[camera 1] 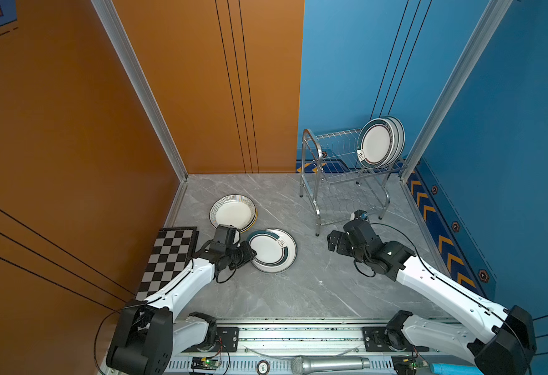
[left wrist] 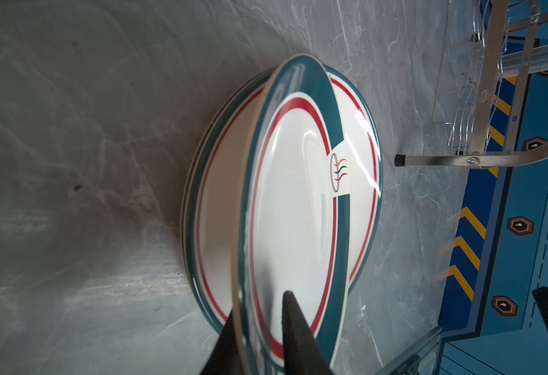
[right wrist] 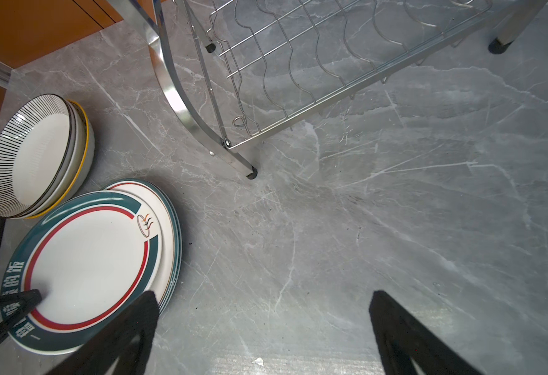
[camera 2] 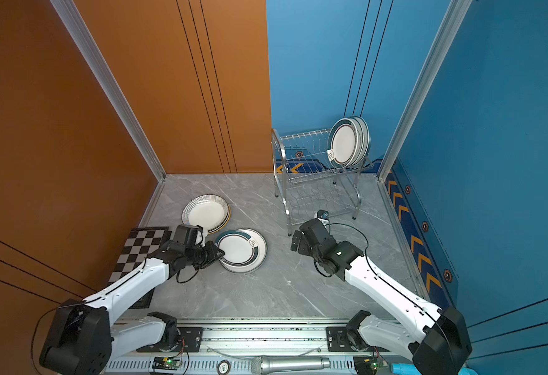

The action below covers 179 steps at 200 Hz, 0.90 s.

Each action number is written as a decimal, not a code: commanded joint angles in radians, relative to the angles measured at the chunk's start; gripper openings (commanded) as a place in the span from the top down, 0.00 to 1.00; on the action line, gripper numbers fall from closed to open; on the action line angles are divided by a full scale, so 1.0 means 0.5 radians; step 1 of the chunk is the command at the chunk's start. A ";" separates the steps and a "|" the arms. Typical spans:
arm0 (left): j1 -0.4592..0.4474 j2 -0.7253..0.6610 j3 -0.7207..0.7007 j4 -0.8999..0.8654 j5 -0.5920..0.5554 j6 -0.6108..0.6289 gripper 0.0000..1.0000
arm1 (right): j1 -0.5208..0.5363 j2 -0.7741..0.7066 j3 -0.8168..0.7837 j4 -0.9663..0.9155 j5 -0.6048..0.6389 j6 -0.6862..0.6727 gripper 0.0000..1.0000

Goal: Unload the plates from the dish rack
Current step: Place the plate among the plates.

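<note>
**Step in hand:** setting a plate down. Judged from the layout, the unloading is well along but not finished.

**Left side:** A chequered board [camera 1: 168,256] lies against the left wall. Just right of it, a stack of deep dishes, the top one striped, sits flat on the table [camera 1: 298,285]. Near this is a second stack, topped by a teal-banded plate [camera 1: 274,250] that lies offset and overhangs the plates under it. The left gripper [left wrist: 259,305] has this plate's near-left rim between its fingers, one above and one below. Whether they are pinching or slack cannot be told.

**Centre:** The middle and near parts of the table are bare and offer the best room for moving.

**Right side:** The right gripper [right wrist: 263,324] hangs empty with its jaws wide apart, just beside the near-left leg of the dish rack [right wrist: 175,97]. The remaining plates [camera 1: 380,143], about three, stand upright at the right end of the upper shelf. The lower shelf appears empty.

**Next move, in my judgement:**
- The left fingers must part fully and draw back to the near left without dragging the overhanging plate.
- The right arm must rise clear of the rack's leg and loop end to reach the upper shelf.

**Clearance:** The blue wall and a metal post stand close behind the standing plates, so room there is tight.
</note>
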 commanded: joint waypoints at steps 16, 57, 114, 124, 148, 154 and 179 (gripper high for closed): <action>-0.017 0.038 0.001 0.023 0.037 0.043 0.69 | -0.025 -0.051 -0.042 0.046 -0.060 -0.016 0.00; -0.069 0.101 0.047 -0.014 0.013 0.077 0.57 | -0.046 -0.071 -0.061 0.046 -0.070 -0.012 0.00; -0.119 0.140 0.106 -0.093 -0.088 0.111 0.44 | -0.070 -0.081 -0.079 0.058 -0.090 -0.012 0.00; -0.124 0.145 0.106 -0.094 -0.093 0.114 0.43 | -0.075 -0.081 -0.078 0.058 -0.093 -0.015 0.00; -0.137 0.162 0.122 -0.109 -0.105 0.125 0.37 | -0.082 -0.087 -0.082 0.060 -0.098 -0.016 0.00; -0.139 0.163 0.128 -0.118 -0.113 0.131 0.36 | -0.085 -0.089 -0.082 0.058 -0.098 -0.019 0.00; -0.146 0.120 0.155 -0.188 -0.171 0.171 0.31 | -0.112 -0.097 -0.088 0.055 -0.115 -0.031 0.00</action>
